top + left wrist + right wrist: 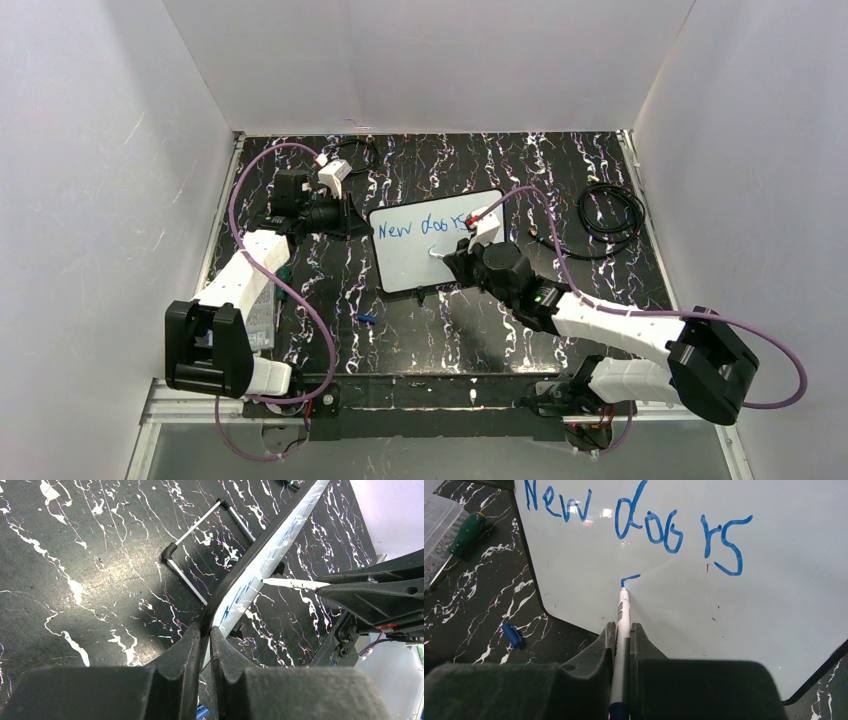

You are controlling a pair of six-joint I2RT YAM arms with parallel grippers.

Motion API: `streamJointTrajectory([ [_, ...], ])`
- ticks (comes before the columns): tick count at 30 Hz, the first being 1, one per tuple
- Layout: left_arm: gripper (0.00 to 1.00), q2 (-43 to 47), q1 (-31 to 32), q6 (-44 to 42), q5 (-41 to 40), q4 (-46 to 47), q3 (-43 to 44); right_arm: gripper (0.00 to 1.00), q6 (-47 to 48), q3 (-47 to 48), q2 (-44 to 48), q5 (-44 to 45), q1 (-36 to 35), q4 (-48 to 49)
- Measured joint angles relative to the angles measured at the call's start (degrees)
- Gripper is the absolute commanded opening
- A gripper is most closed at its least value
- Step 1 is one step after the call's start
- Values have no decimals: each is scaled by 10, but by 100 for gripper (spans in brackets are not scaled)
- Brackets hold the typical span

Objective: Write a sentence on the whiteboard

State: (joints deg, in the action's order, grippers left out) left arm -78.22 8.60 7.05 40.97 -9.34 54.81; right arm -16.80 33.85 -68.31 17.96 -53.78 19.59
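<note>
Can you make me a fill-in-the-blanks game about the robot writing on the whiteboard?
The first word on the whiteboard reads ___. The sentence is written in ___ ink. The left gripper clamps the whiteboard's edge, while the right gripper holds a ___.
Missing words: New, blue, marker.

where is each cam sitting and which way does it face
Top external: above, behind left arm and right arm, facing down on the whiteboard.
Left wrist: looks along its end effector, clamped on the whiteboard's edge.
Right wrist: looks down its end effector and marker at the writing.
Shared: both wrists see the marker tip touching the whiteboard.
</note>
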Motion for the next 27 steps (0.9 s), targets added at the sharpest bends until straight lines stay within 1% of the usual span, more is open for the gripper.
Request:
streamJointTrajectory([
  [11, 0, 0, 0, 0, 0, 0, 0, 1, 2, 0, 16, 37, -3, -16],
  [27, 0, 0, 0, 0, -2, 1, 0, 1, 7, 12, 3, 35, -3, 4],
])
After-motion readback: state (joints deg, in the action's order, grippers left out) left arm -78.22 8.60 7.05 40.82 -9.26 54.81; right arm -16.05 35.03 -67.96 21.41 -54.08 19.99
